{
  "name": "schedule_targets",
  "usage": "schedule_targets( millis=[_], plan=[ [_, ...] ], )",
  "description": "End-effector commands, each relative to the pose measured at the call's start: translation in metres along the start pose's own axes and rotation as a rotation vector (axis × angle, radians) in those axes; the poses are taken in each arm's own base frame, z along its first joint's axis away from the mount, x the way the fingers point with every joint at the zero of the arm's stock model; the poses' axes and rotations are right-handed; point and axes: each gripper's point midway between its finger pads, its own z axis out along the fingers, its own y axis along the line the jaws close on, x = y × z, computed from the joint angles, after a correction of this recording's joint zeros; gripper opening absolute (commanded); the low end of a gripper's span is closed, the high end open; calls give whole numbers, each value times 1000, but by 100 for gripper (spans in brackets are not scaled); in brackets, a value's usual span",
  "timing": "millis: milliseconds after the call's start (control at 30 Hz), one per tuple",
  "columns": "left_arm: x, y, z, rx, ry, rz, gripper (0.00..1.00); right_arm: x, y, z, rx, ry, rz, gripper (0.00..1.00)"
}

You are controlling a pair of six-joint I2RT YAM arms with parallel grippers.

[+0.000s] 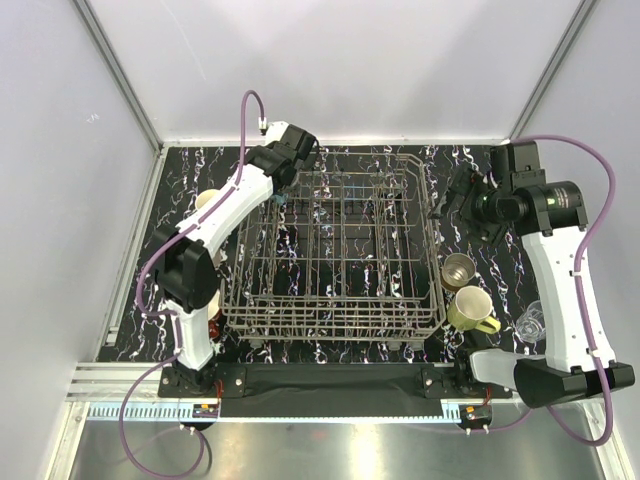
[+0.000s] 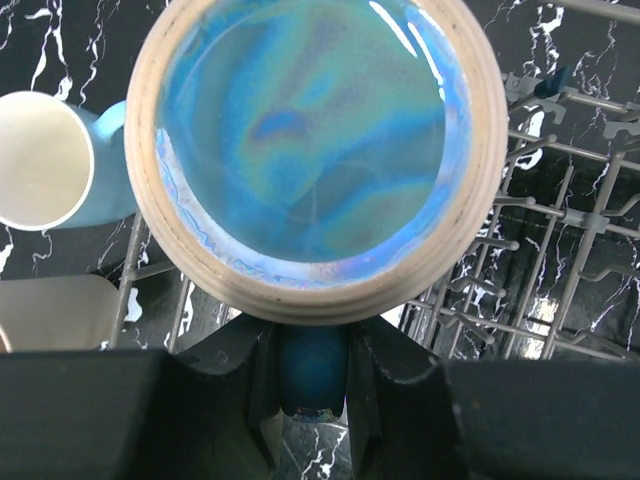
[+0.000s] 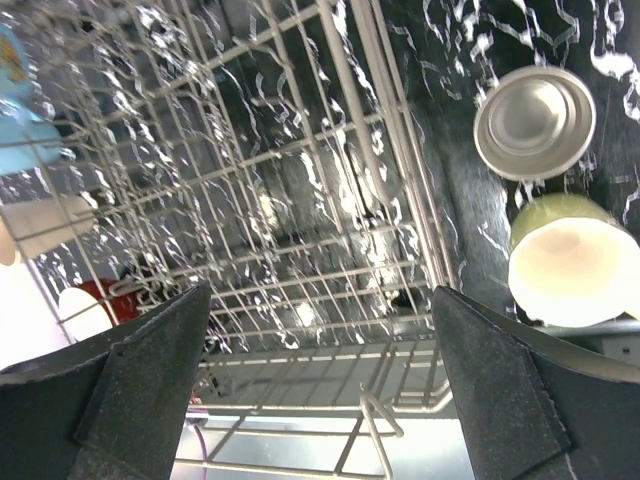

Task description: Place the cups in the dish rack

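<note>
Mug hangs just ahead of left hand, seemingly pinched by its handle.

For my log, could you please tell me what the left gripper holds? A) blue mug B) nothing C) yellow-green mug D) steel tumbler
A: the left wrist view shows the left gripper shut on the handle of a blue mug, its base facing the camera.
</note>
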Motion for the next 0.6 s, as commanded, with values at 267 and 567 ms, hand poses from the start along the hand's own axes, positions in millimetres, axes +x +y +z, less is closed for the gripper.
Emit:
schedule_targets(
  millis=[267,567],
  plan=[
    [-12,-7,23,-33,-86,-96,0,14,-9,17,-27,-16,14,100],
    [17,-14,34,-63,-40,-139,0,20,-5,18,-92,-46,13,100]
  ],
)
